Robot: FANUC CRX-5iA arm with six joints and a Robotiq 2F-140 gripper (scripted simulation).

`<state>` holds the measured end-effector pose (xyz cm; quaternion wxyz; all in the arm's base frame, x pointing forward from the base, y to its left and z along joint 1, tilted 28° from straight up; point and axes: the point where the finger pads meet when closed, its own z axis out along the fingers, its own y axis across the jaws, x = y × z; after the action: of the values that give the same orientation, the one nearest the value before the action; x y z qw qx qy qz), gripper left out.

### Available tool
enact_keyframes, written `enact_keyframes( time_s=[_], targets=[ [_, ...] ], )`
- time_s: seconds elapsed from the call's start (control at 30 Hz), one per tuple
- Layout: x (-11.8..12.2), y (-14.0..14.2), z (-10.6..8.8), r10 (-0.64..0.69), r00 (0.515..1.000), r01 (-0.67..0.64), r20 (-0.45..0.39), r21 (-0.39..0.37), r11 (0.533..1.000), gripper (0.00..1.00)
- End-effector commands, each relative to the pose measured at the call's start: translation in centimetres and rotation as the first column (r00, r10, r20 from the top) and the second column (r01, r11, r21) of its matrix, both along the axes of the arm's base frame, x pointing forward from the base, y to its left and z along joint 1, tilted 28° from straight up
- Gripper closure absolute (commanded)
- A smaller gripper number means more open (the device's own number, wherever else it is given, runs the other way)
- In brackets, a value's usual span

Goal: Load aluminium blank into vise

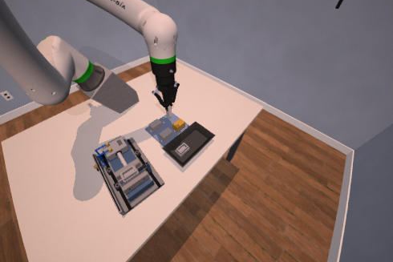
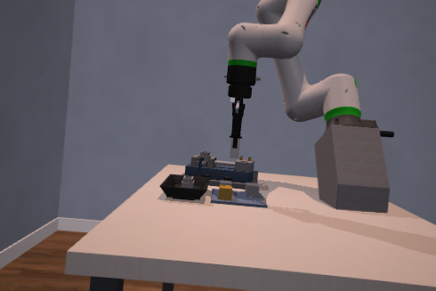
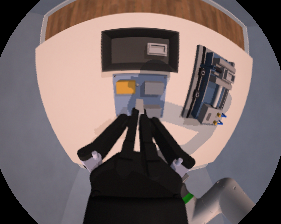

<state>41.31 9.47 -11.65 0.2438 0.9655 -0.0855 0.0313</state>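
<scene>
My gripper (image 1: 169, 112) is shut with a light grey blank between the fingers. It hangs well above the far side of the blue infeed plate (image 1: 166, 129). The plate carries a brass blank (image 1: 179, 124) and two grey aluminium blanks (image 1: 155, 124) (image 1: 165, 132). The black outfeed tray (image 1: 189, 143) holds one finished part (image 1: 183, 149), flat and pocket up. The vise stands nearer the table's front, with a light grey block (image 1: 129, 174) in its opening. I cannot tell whether that block is a blank or a finished part. In the wrist view the fingertips (image 3: 139, 112) are over the plate (image 3: 140, 96).
The arm's grey base pedestal (image 1: 114, 92) stands at the back of the table. The tray lies close beside the plate, near the table's right edge. The vise (image 3: 209, 84) lies to the right of the plate in the wrist view.
</scene>
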Motion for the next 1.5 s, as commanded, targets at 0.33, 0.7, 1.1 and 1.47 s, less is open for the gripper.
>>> enact_keyframes(
  time_s=[0.33,0.7,1.1,1.47],
  targets=[
    [0.0,1.3,2.3,0.0,1.0,0.0,0.0,0.0,1.0,1.0],
    [-0.1,2.2,4.0,0.0,1.0,0.0,0.0,0.0,1.0,1.0],
    [-0.1,2.4,4.6,0.0,1.0,0.0,0.0,0.0,1.0,1.0],
    [0.2,-5.4,9.7,0.004,1.0,-0.004,-0.003,0.011,1.0,1.0]
  ],
)
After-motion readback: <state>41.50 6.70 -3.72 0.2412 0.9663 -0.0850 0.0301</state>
